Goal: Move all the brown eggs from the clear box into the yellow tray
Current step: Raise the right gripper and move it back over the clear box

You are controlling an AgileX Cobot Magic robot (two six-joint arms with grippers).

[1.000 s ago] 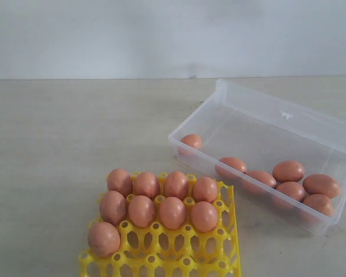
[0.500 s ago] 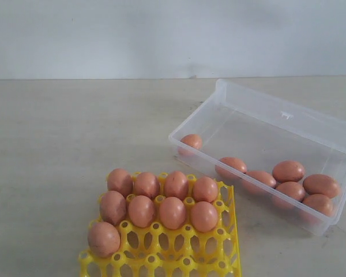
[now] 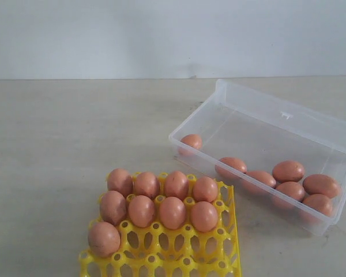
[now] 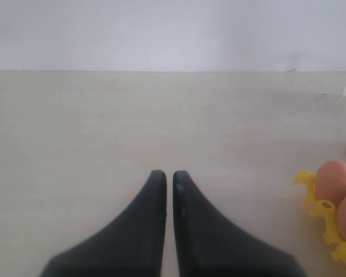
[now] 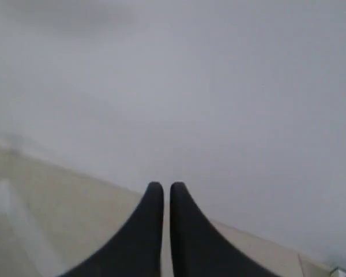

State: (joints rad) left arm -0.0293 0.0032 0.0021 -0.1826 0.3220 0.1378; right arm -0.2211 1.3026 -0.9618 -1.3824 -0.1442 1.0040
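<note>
A broad pale beige surface (image 3: 75, 133) carried everything and met a plain white wall (image 3: 161, 34) along its far edge. Toward the right edge sat a shallow rectangular clear plastic box (image 3: 249, 99), set at a slant, with its far corner near the far edge. A bright yellow plastic egg tray (image 3: 183, 261) with round cups lay at the near edge, about the middle, apart from the box. Smooth oval brown eggs (image 3: 288, 171) were split between the two. Seven lay loose in the box, one alone at its left corner and six bunched along its near wall toward the right. Nine stood in the tray's cups: four in the far row, four in the next, and one at the left of the third. The left pincer (image 4: 165, 176) hung over bare surface beside the tray, its dark fingers nearly touching and gripping nothing. The right pincer (image 5: 162, 187) was likewise narrowed to a slit, empty, facing the wall.
</note>
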